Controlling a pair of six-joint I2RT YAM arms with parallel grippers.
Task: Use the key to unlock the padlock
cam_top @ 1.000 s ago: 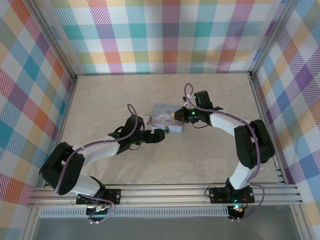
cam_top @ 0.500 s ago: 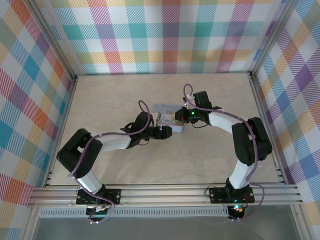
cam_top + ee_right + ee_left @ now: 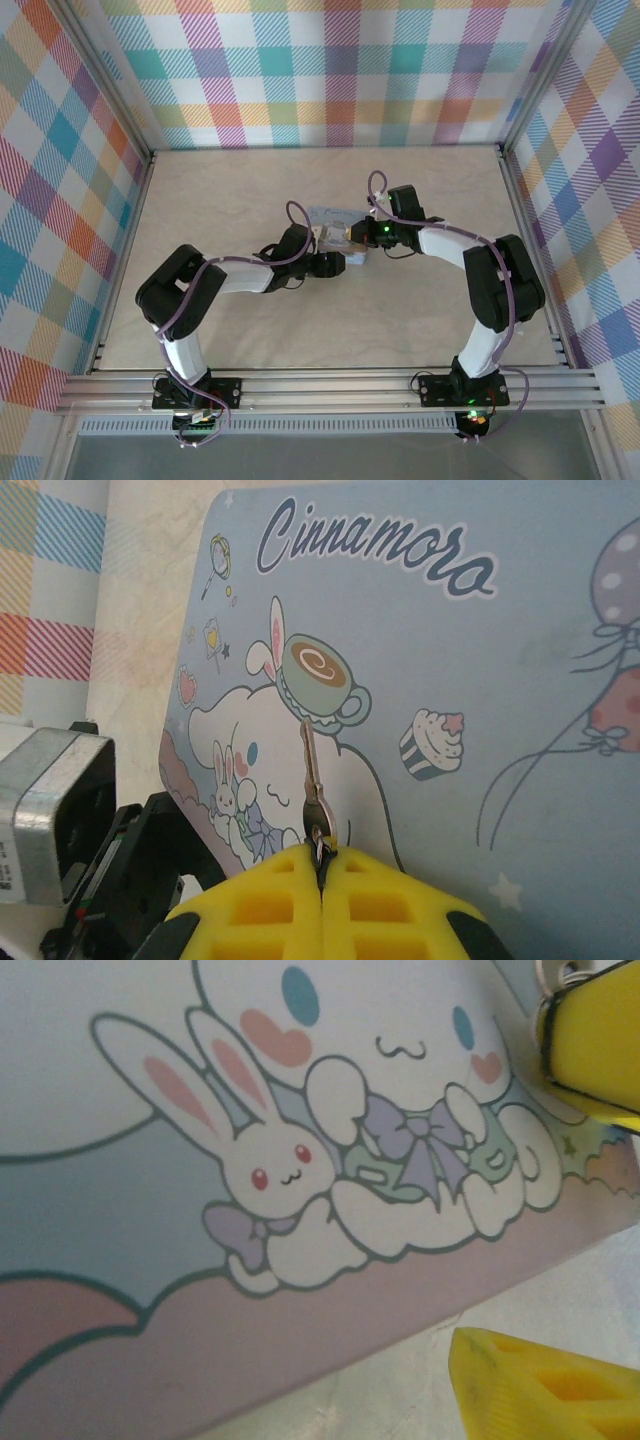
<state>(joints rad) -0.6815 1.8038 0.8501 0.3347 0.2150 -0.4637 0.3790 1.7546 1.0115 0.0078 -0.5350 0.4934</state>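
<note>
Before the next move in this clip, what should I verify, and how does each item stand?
1. Key gripped: ok. The right fingers are shut on the head of the key.
2. Key blade free: ok. It points out over the lid of the tin.
3. Tin steadied: not ok. The left fingers stand apart, straddling the tin's edge, not clamped on it.
4. Padlock position and keyhole direction: cannot tell.
5. Key lined up with the keyhole: cannot tell.
</note>
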